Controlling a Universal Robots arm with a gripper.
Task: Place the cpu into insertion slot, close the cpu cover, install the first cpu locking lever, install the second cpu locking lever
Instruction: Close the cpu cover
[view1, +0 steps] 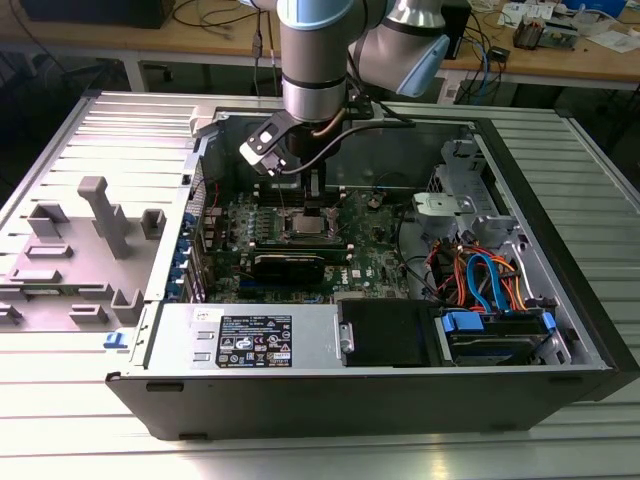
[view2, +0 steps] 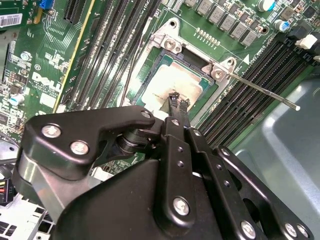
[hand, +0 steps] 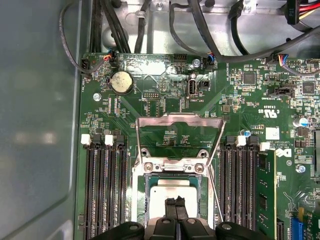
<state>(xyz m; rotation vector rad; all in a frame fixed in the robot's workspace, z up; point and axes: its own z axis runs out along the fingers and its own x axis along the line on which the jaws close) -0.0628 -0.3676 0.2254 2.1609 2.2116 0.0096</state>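
Wooden benches (view1: 560, 55) stand behind the ribbed table (view1: 300, 450); cpu (hand: 160, 197) inside open case (view1: 400, 400).

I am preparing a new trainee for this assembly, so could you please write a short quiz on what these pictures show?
1. True or false: the cpu already lies in the insertion slot.
2. The cpu cover is: A) shut down over the chip, B) swung up and open, C) snapped in two.
3. Which part is the gripper nearest to?

Key: 1 true; 2 B; 3 the cpu.
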